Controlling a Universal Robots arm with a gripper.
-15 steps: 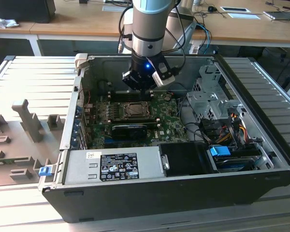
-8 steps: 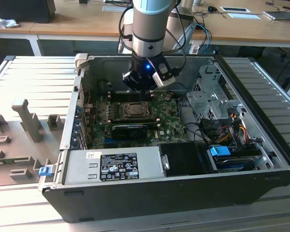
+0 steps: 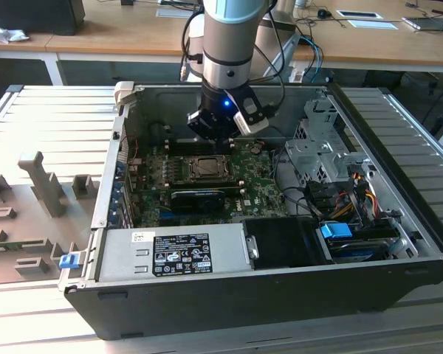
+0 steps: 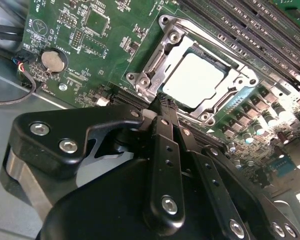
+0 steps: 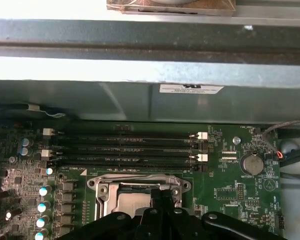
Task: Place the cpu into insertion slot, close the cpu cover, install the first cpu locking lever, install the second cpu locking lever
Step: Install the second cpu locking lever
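gripper: the gripper [image 4: 162,102] hangs low over the motherboard at the near edge of the insertion slot; in the second wrist view its black fingers [image 4: 166,150] lie together with no gap between the tips and nothing between them, so it is closed and empty
gripper in exterior view: the gripper [image 3: 216,131] sits under the arm's wrist, just above the socket area inside the open computer case [image 3: 399,243]
cpu: the cpu [image 4: 192,80] lies flat in the insertion slot [image 4: 140,80], pale metal face up, seated square in the frame
cpu cover: the cpu cover [image 4: 162,52], a thin metal frame with a cut-out middle, appears to lie down around the chip; whether it is latched I cannot tell
handling, cpu: judged light, rigid and fragile, with a smooth top; best held by opposite edges, never pressed on the face
handling, cover and levers: judged thin springy metal, stiff enough to push by a fingertip at the free edge; any locking lever is hard to pick out here
motherboard: the green motherboard [image 4: 97,55] carries a coin battery [image 4: 54,61] and long black memory slots [image 5: 125,150] beside the socket
writing: a white label [image 5: 191,88] on the case wall and a black label on the power supply [image 3: 184,254] bear print too small to read
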